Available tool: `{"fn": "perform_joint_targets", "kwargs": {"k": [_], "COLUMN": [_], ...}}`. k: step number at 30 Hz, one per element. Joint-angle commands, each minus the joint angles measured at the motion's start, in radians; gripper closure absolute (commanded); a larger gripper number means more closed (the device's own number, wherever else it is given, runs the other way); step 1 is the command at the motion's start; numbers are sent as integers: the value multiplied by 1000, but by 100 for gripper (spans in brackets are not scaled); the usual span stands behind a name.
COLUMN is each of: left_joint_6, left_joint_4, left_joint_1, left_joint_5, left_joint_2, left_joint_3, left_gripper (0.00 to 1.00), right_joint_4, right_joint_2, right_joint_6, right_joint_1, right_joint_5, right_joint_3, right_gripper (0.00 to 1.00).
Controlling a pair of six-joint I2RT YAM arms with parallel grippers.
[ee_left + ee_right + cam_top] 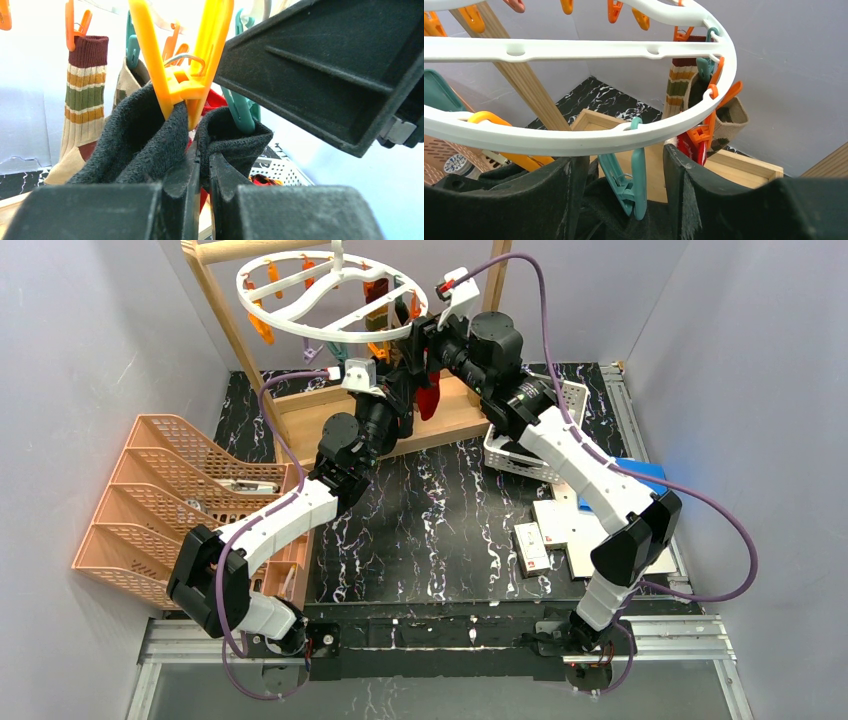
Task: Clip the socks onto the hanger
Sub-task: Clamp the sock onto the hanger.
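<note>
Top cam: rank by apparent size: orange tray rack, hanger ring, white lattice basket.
1. orange tray rack
2. hanger ring
3. white lattice basket, though the right arm covers part of it, so its full extent is unsure.

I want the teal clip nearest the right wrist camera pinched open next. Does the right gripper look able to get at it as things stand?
Probably yes: the teal clip hangs from the hanger ring between the parted fingers of the right gripper, with nothing between them and it.
</note>
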Motion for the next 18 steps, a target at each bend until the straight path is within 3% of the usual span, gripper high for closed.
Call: {"fn": "perform_joint_targets", "kwargs": {"k": [1,8,18], "left_joint_6": [6,8,9], "left_joint_4": [29,29,30], "left_joint_1": [3,4,3], "left_joint_5": [-17,-20,-20], "left_joint_2": [-50,-52,-57], "left_joint_3": [12,10,8], "left_gripper": [100,100,100], "right_joint_4": [15,-12,-12], "right_joint_2": [17,34,31], "right_joint_6": [-10,-2,5], "right_joint_1": [0,1,4], "right_joint_5": [28,47,49], "right_joint_3": [57,86,88], "right_gripper": [36,40,66]}}
